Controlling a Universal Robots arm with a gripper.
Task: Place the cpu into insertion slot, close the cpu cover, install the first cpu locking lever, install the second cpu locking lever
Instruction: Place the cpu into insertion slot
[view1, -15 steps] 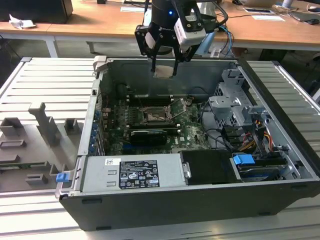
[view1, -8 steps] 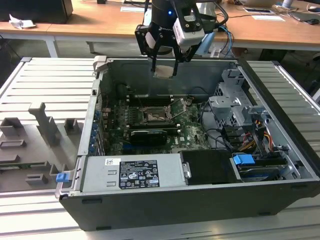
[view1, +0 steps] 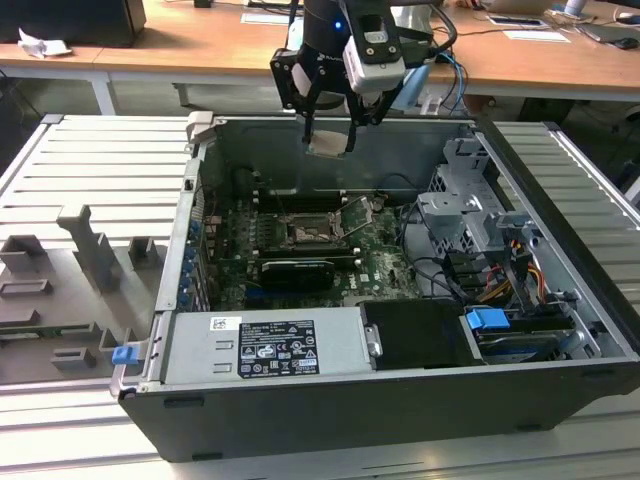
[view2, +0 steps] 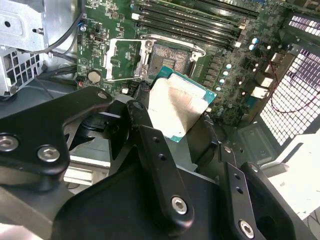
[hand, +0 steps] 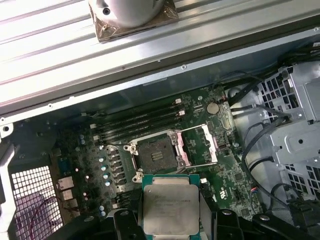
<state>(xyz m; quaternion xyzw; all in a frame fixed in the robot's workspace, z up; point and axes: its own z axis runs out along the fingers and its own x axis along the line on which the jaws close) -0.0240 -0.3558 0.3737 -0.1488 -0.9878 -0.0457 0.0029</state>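
Wooden desks line the back of the room, and in front of them a grey slatted bench (view1: 90, 170) carries an open computer case (view1: 300, 420) laid with its open side up. Over the case the jaws are clenched on the cpu (view1: 327, 146), pinching it by two opposite edges. In the first wrist view its pale metal top (hand: 170, 210) faces the camera, turned at a slight angle to the board.

The cpu hangs well above the insertion slot (view1: 303, 232) and touches nothing else. The slot's dark pin field (hand: 156, 155) lies bare, with no chip in it. The cpu cover (hand: 197, 145) stands swung open, hinged up just beside the slot on the exterior view's right. The long memory slots (hand: 140, 120) run close along the slot's far side.

By my reading the work is partway through its first step. The chip is gripped and in the air but not seated. The cover is not closed. Thin wire bars lie at the slot's rim, and since the cover is up, neither locking lever can be latched.
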